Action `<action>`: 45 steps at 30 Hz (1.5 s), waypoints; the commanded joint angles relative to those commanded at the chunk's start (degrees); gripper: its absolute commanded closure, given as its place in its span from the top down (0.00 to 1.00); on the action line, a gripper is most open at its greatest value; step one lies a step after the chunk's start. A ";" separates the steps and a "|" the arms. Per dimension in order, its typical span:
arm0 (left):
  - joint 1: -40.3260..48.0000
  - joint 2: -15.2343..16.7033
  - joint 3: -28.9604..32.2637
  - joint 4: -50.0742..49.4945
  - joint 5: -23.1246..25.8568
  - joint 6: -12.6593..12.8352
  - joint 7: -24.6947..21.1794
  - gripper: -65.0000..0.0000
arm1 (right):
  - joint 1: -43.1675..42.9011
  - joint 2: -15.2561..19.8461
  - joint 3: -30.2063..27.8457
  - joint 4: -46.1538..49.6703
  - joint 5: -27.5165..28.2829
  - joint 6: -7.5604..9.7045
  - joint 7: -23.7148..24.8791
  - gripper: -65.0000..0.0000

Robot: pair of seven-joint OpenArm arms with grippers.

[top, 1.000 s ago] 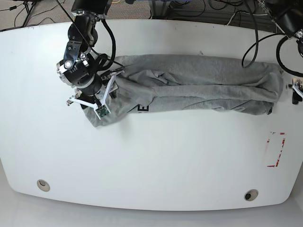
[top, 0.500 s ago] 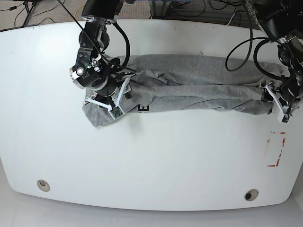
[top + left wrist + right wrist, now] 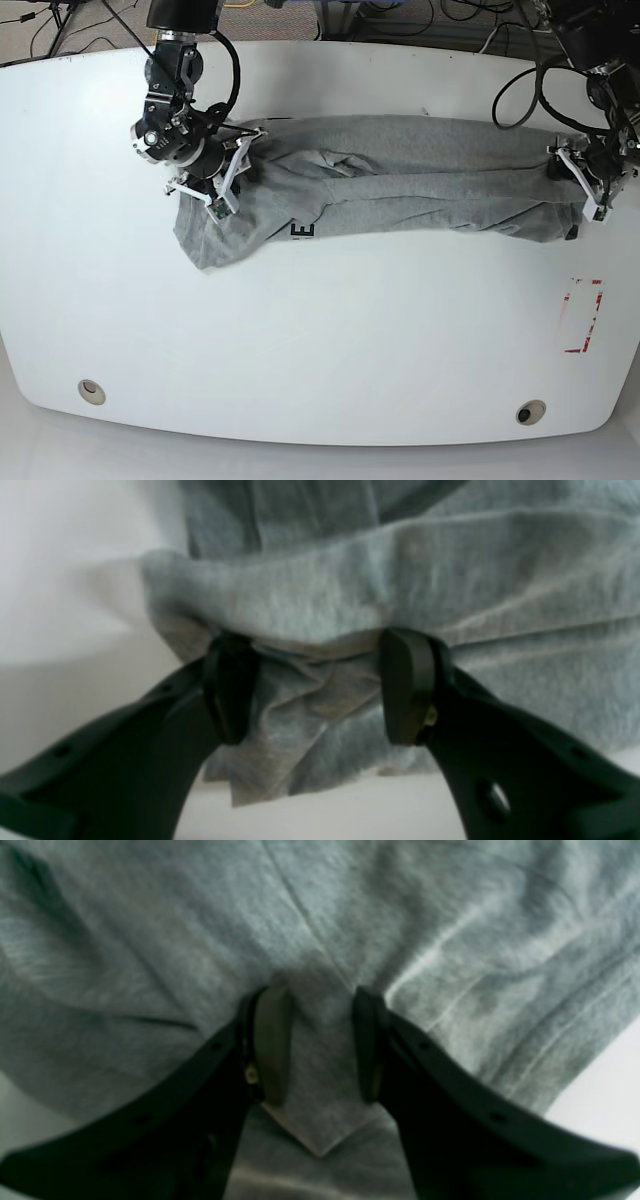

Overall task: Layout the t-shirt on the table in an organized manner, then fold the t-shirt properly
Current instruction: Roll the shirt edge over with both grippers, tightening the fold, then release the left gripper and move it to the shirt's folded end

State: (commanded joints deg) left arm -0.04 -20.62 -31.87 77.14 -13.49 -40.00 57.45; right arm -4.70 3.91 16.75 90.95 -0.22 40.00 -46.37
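Observation:
The grey t-shirt lies bunched in a long, wrinkled band across the far half of the white table. A black letter "E" shows at its front edge. My right gripper is on the shirt's left end. In the right wrist view it stands with jaws close together, pinching a fold of the t-shirt. My left gripper is at the shirt's right end. In the left wrist view it has jaws well apart, with crumpled t-shirt cloth between them.
Two grommet holes sit near the table's front edge. A red-and-white tape mark is at the right. Black cables hang over the table's far right corner.
My left gripper came in from the right edge onto the shirt's right end, then moved toward the far side. My right gripper shifted toward the far side on the shirt's left end.

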 joint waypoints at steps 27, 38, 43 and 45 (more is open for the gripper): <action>-3.87 3.16 -0.35 24.26 -10.73 0.00 14.68 0.56 | 3.16 5.71 5.54 -1.41 0.09 0.00 1.32 0.30; -13.01 10.02 2.90 13.80 -7.03 0.00 15.30 0.56 | 3.08 4.57 5.45 -1.14 0.09 0.00 1.32 0.30; -14.07 12.57 3.43 10.90 -7.03 0.00 15.03 0.56 | 3.08 3.34 5.45 -1.05 0.09 0.00 1.32 0.30; -14.07 13.36 3.43 9.67 -6.95 0.00 13.63 0.56 | 2.99 3.25 5.45 -1.05 0.09 0.00 1.32 0.30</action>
State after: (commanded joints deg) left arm -14.11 -7.25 -28.44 86.81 -20.44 -40.00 71.08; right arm -1.71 7.16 22.20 89.89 -0.13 40.00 -45.05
